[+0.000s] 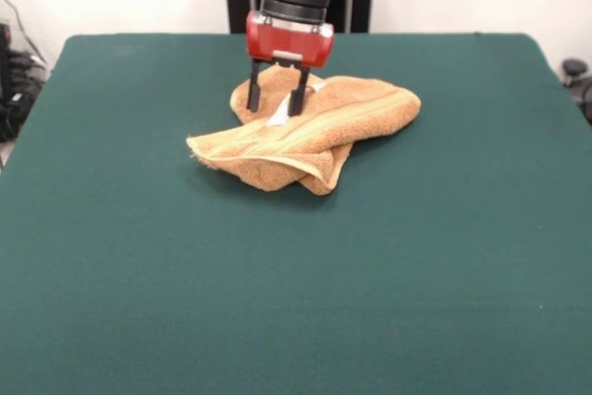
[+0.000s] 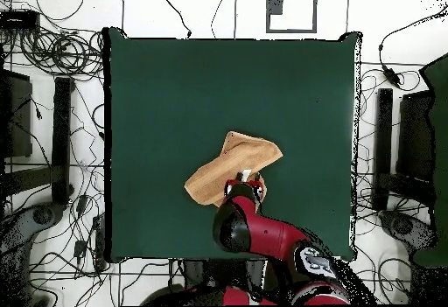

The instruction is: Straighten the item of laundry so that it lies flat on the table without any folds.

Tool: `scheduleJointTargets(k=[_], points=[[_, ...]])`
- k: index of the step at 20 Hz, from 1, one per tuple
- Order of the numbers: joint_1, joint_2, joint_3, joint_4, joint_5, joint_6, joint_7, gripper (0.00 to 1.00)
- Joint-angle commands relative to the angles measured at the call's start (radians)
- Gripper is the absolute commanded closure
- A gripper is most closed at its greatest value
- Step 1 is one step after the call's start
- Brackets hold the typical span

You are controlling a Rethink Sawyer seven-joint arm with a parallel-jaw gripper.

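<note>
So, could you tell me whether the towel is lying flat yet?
Not yet. The towel is still bunched on the table, one banded edge folded over itself.

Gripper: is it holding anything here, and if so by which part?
Nothing is held. The gripper is open, its fingertips down on the crumpled towel either side of the white tag, not closed on it.

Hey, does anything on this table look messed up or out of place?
Yes: the towel is not flat. It lies bunched and folded over itself on the green table, one banded edge doubled across the top. The hand is open, its fingers planted on the cloth.
</note>
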Motion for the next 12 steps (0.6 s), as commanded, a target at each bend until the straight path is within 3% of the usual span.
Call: scheduleJointTargets(k=[1, 12], points=[[0.035, -0.014, 0.116, 0.025, 0.053, 0.045, 0.247, 0.0], [0.011, -0.094, 0.129, 0.063, 0.041, 0.124, 0.228, 0.0]])
